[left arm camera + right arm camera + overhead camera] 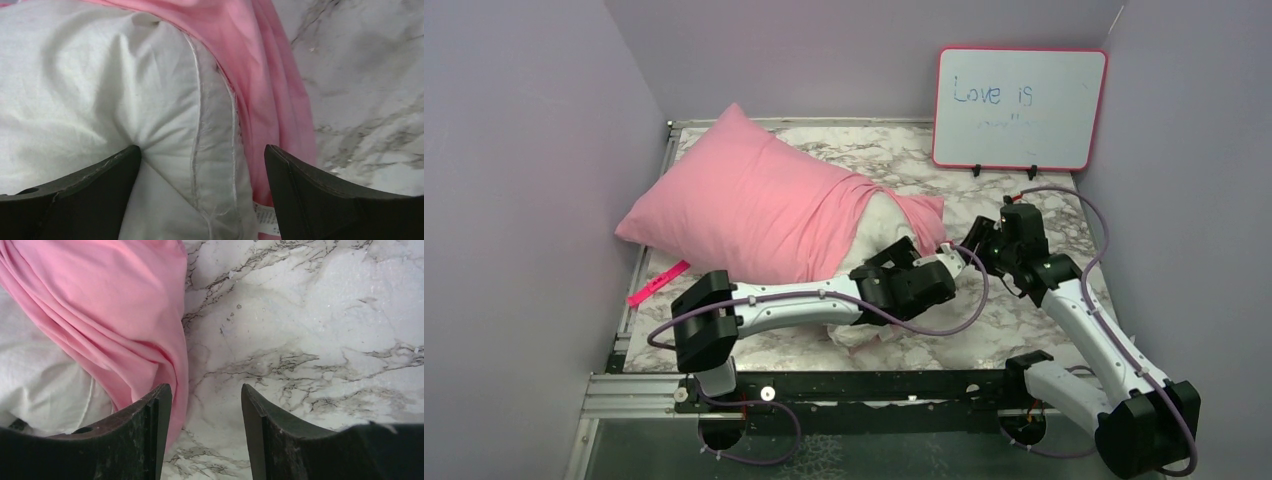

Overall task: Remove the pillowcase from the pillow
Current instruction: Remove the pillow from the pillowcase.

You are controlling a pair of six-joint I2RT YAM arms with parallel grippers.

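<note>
most of the pillow (pixel 882 222) is covered by the pillowcase (pixel 744 200), its bared white end being straddled by the left gripper (pixel 202 152), spread wide and presumably placed to pin it, while the right gripper (pixel 206 390) is held parted and empty beside the pink hem.

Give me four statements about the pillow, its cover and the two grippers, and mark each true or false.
1. The pillowcase is fully off the pillow. False: it covers most of the pillow, and only the end near the arms shows white.
2. The left gripper is open over the pillow's bare end. True.
3. The right gripper is clamped on pink fabric. False: its jaws stand apart with only the marble table between them, and the fabric lies beside one finger.
4. A whiteboard stands at the back of the table. True.
</note>
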